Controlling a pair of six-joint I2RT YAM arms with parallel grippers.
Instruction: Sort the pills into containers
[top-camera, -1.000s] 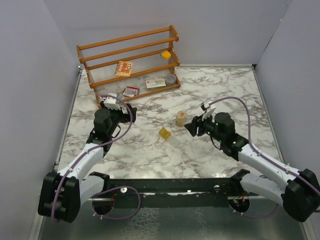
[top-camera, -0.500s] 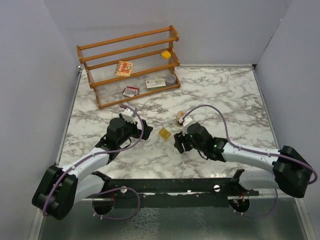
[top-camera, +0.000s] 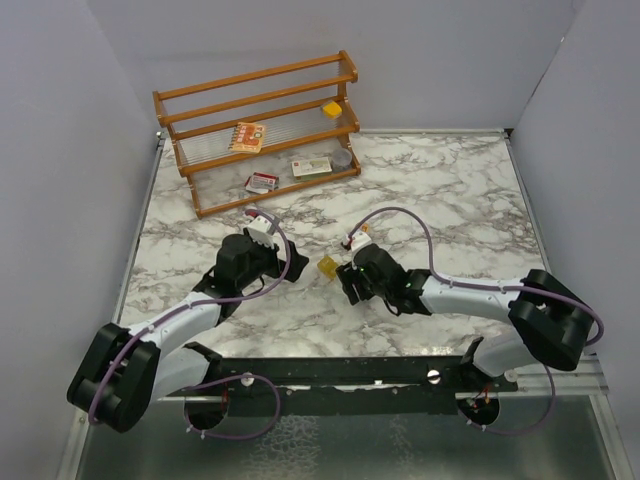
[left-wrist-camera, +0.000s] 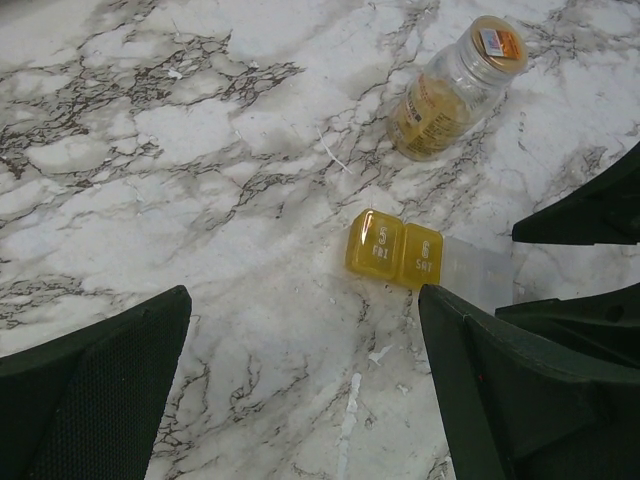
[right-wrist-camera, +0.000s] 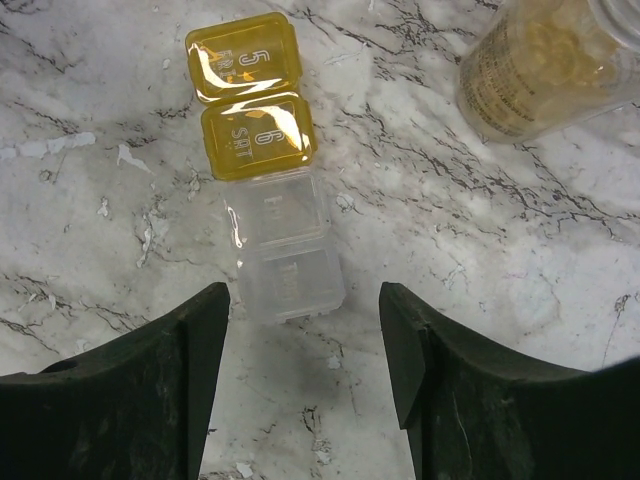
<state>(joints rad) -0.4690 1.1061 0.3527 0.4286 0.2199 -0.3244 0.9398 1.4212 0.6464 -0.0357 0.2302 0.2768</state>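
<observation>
A small pill box with two yellow lidded cells marked FRI and SAT and two clear cells lies flat on the marble mid-table. Just beyond it is a round amber-tinted jar with an orange-labelled lid and yellowish contents. No loose pills are in view. My right gripper is open and low over the clear end of the box, holding nothing. My left gripper is wide open just left of the box, over bare marble.
A wooden rack stands at the back left, with printed card packets, a small yellow item and a round grey tin on its shelves. Grey walls enclose the table on three sides.
Both arms have swung in to the middle. The left gripper came right from in front of the rack, the right gripper came left past the jar to the pill box, opening a little wider.
</observation>
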